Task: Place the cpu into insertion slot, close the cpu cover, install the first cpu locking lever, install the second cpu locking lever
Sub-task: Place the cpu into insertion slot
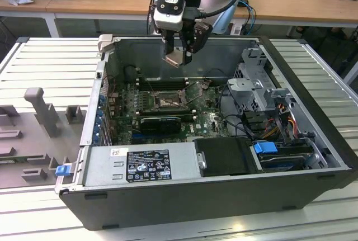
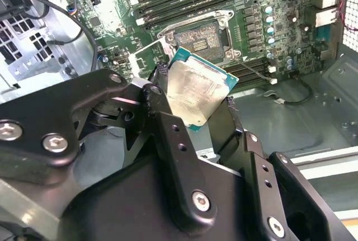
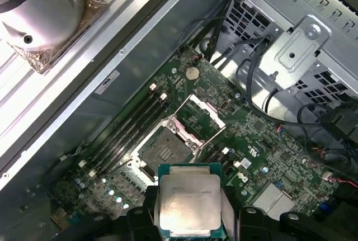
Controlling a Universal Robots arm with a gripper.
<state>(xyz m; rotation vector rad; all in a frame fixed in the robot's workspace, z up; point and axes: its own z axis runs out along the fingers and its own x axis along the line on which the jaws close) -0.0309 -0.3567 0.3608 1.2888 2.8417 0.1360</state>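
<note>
cpu (image 3: 188,202) tilted, metal face outward, held in claw (image 1: 180,54) above insertion slot (image 3: 162,150)

Bright even light, soft shadows, sheen on cpu (image 2: 197,93)

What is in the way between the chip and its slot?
Nothing visible. The cpu hangs above the open slot, with only air between them. The cover is flipped up off the slot, to one side.
</note>
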